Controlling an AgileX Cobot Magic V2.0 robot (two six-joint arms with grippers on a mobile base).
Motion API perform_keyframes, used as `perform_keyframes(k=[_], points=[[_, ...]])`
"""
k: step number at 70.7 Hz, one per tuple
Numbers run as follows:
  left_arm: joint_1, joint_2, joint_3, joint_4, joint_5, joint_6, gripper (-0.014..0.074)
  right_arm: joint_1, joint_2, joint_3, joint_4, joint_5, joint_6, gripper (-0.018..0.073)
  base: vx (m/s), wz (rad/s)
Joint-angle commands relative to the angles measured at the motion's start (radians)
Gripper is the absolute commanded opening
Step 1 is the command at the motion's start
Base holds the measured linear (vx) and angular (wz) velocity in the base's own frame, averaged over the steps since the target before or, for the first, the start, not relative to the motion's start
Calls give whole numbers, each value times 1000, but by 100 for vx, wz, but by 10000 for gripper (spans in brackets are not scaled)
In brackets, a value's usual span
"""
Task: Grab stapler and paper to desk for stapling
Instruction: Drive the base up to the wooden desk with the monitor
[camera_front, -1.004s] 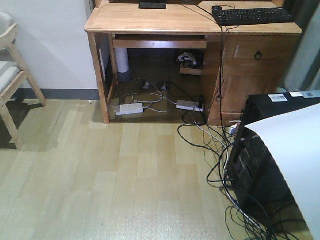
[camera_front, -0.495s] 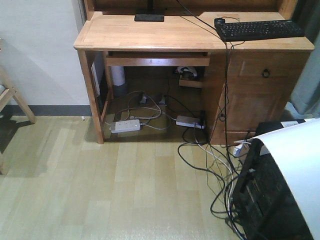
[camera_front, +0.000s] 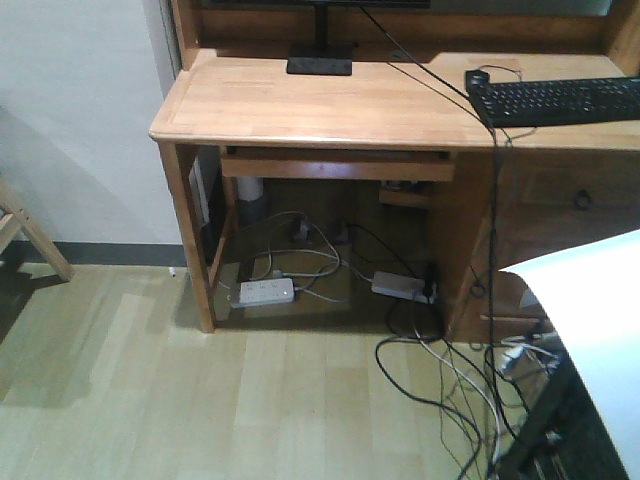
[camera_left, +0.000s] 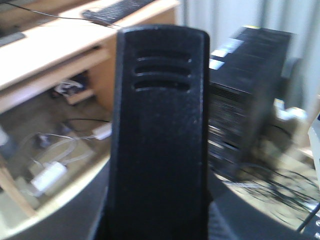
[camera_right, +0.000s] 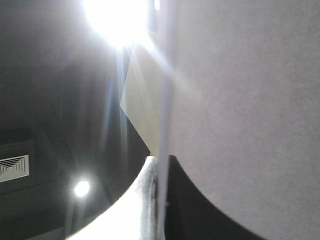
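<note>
The desk (camera_front: 330, 105), a light-wood top, fills the upper part of the front view, and it also shows at the upper left of the left wrist view (camera_left: 55, 42). A black ribbed body, the stapler (camera_left: 160, 140), fills the middle of the left wrist view, with my left gripper (camera_left: 158, 225) shut on its lower part. The paper (camera_front: 595, 330), a white sheet, is held up at the lower right of the front view. In the right wrist view the paper (camera_right: 240, 110) stands edge-on, pinched in my shut right gripper (camera_right: 160, 200), with ceiling lights behind.
A black keyboard (camera_front: 560, 98) and mouse (camera_front: 478, 77) lie on the desk's right side, a monitor stand (camera_front: 320, 62) at the back. Power strips (camera_front: 266, 292) and loose cables (camera_front: 440, 370) cover the floor under the desk. A black PC tower (camera_left: 245, 100) stands at the right.
The view has closed in on the desk, which now looks larger and sits lower in the frame. The chair is now mostly out of view at the left. The paper stays held at the lower right.
</note>
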Motion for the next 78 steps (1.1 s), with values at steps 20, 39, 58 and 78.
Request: perform_keyframes(k=[20, 39, 58, 78], points=[[-3, 19, -21, -25, -109, -1, -7, -7, 12, -32, -5, -46, -8, -4, 44, 13], [-3, 19, -21, -25, -109, -1, -7, -7, 12, -32, -5, -46, -8, -4, 43, 6], [-3, 19, -21, -25, -109, -1, -7, -7, 12, -32, -5, -46, -8, -4, 42, -6], [-3, 19, -21, -25, -109, -1, -7, -7, 12, -32, -5, -46, -8, -4, 40, -14]])
